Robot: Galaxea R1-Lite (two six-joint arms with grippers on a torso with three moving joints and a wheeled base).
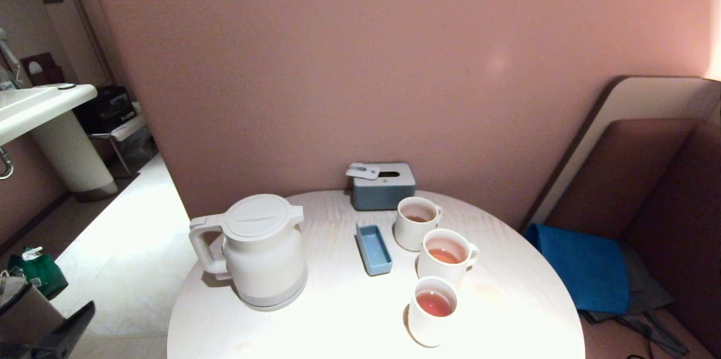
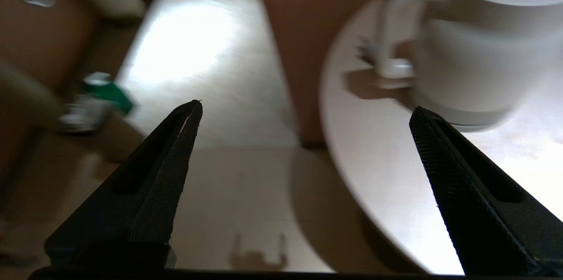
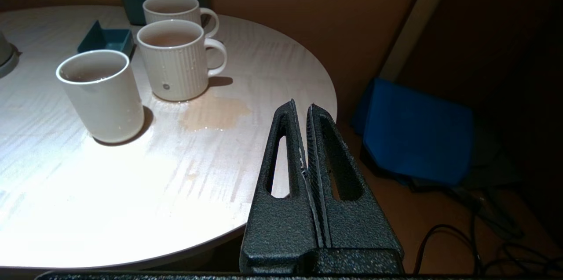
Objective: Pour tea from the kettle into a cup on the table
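Observation:
The white kettle (image 1: 262, 252) stands upright on the left part of the round pale table (image 1: 338, 314), lid shut, its loop handle facing left. Three white cups stand in a row on the right: far (image 1: 417, 222), middle (image 1: 446, 257) and near (image 1: 432, 311). Each holds orange-red tea (image 1: 434, 304). My left gripper (image 2: 305, 110) is open and empty, off the table's left edge, below and short of the kettle (image 2: 475, 51). My right gripper (image 3: 301, 106) is shut on nothing, low beside the table's right edge.
A small blue tray (image 1: 374, 249) lies between kettle and cups. Behind it, by the wall, is a grey-blue tissue box (image 1: 383, 185). A tea puddle (image 3: 215, 113) wets the table beside the middle cup (image 3: 176, 60). A blue cloth (image 1: 580, 266) lies on the bench at right.

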